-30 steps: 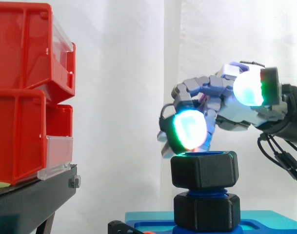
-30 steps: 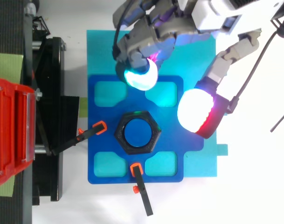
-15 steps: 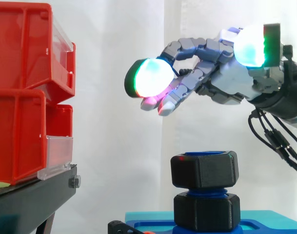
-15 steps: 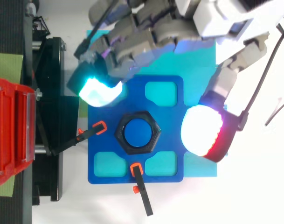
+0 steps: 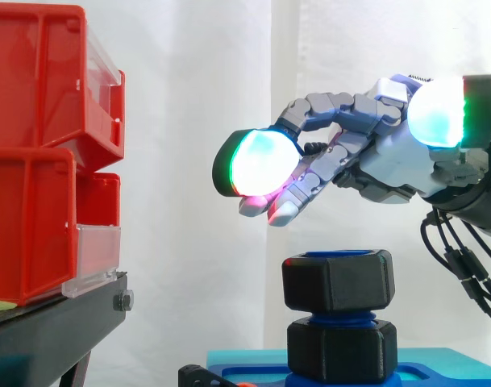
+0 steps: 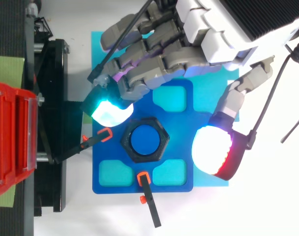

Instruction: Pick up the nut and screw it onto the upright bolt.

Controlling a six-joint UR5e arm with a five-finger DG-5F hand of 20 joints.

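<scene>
Hand [image 5: 390, 165] hovers empty above one bolt [image 6: 144, 140] carrying two black nuts [image 5: 338, 282].

Black nut [image 6: 125, 141] around blue bolt [image 6: 147, 140], hand [image 6: 204, 38] beside it, fingers [image 6: 151, 66] extended, empty

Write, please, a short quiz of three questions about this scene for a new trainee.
1. True or false: the hand grips the upper nut.
2. Which colour is the bolt? A red, B blue, C white.
3. Fill in: the red bins rest on a ____ stand.

Key: 1 false, the hand is open and above the upper nut, apart from it. 2 B. 3 black.
</scene>
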